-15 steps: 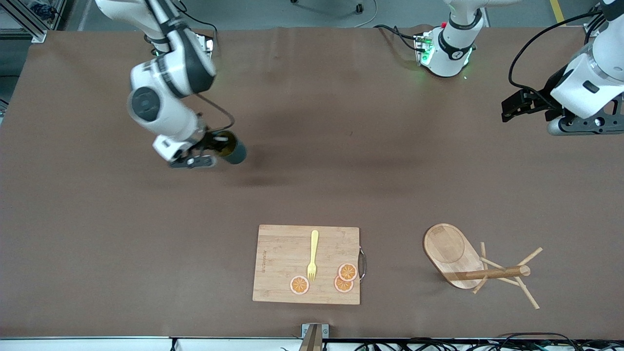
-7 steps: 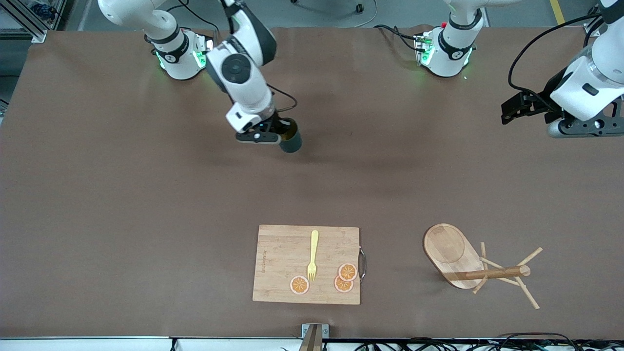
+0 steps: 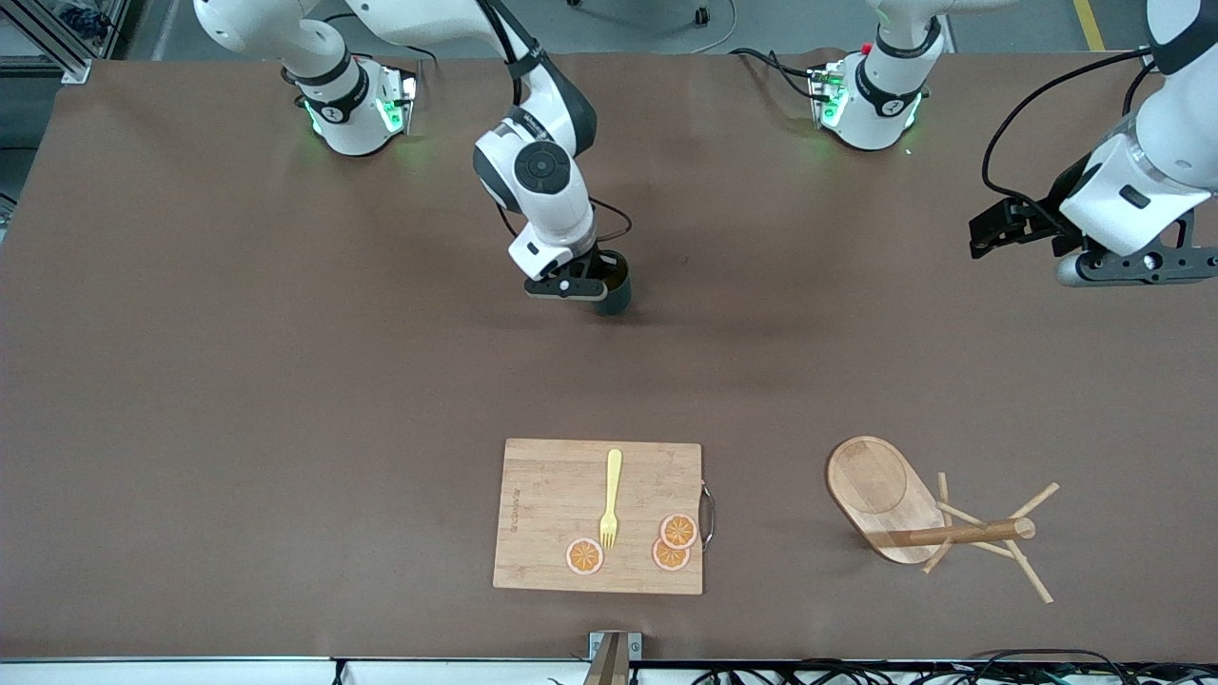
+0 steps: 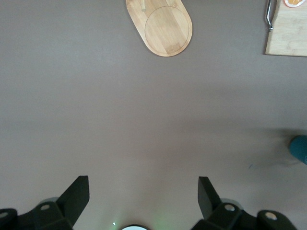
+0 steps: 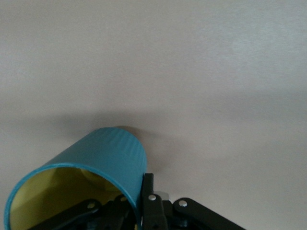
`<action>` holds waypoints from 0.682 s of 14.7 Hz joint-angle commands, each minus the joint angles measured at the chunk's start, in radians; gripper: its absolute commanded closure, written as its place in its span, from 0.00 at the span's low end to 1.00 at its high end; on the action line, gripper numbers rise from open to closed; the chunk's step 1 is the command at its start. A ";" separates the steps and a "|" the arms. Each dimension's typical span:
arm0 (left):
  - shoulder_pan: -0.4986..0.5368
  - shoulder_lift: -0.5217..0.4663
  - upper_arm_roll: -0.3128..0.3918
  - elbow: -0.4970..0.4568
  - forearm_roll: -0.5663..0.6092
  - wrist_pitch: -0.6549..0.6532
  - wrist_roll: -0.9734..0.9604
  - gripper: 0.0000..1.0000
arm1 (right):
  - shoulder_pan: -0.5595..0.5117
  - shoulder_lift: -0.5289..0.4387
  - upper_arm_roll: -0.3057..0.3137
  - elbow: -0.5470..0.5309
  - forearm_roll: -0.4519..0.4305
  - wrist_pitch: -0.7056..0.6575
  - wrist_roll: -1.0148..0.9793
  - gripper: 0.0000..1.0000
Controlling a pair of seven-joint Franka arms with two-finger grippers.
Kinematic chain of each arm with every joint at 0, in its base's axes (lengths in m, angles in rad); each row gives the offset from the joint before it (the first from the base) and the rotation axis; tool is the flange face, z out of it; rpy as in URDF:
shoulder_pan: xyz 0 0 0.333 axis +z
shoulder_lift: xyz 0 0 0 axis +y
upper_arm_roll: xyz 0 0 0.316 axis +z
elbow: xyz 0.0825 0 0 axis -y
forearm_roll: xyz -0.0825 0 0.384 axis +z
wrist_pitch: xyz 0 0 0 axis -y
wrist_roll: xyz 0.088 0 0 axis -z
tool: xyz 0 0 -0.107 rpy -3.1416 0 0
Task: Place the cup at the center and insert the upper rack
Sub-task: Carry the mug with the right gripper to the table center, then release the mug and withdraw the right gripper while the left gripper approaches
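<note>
The right gripper grips the cup by its rim, over the table farther from the camera than the cutting board, whose edge writing is unreadable; the upper rack stands upright beside that board; the left gripper waits wide open.

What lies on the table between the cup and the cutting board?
Nothing: in the front view only bare brown table separates the cup, held by the right gripper, from the cutting board.

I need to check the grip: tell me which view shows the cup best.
The right wrist view: the cup fills its lower left, teal wall and yellow inside, rim pinched by the right pincer. The front view shows it small and dark; the left wrist view catches only an edge.
</note>
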 commanded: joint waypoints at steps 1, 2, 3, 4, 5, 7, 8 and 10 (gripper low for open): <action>0.002 -0.009 -0.007 -0.034 -0.019 0.028 -0.034 0.00 | 0.018 0.028 -0.016 0.041 0.005 -0.008 0.006 0.48; -0.001 -0.011 -0.008 -0.046 -0.018 0.033 -0.039 0.00 | 0.016 0.028 -0.017 0.042 0.003 -0.008 0.006 0.32; -0.003 -0.014 -0.010 -0.063 -0.018 0.043 -0.040 0.00 | 0.015 0.026 -0.017 0.042 0.003 -0.011 0.006 0.08; -0.003 -0.021 -0.020 -0.084 -0.019 0.056 -0.048 0.00 | 0.012 0.025 -0.020 0.044 0.005 -0.015 0.006 0.00; -0.003 -0.032 -0.036 -0.103 -0.019 0.070 -0.068 0.00 | 0.005 0.019 -0.020 0.044 0.005 -0.022 0.003 0.00; -0.003 -0.044 -0.082 -0.126 -0.019 0.074 -0.156 0.00 | -0.002 -0.015 -0.022 0.055 0.005 -0.057 -0.006 0.00; -0.003 -0.043 -0.124 -0.131 -0.019 0.074 -0.213 0.00 | -0.014 -0.047 -0.022 0.064 0.005 -0.112 -0.014 0.00; -0.003 -0.038 -0.203 -0.131 -0.016 0.074 -0.322 0.00 | -0.045 -0.101 -0.025 0.097 0.002 -0.220 -0.026 0.00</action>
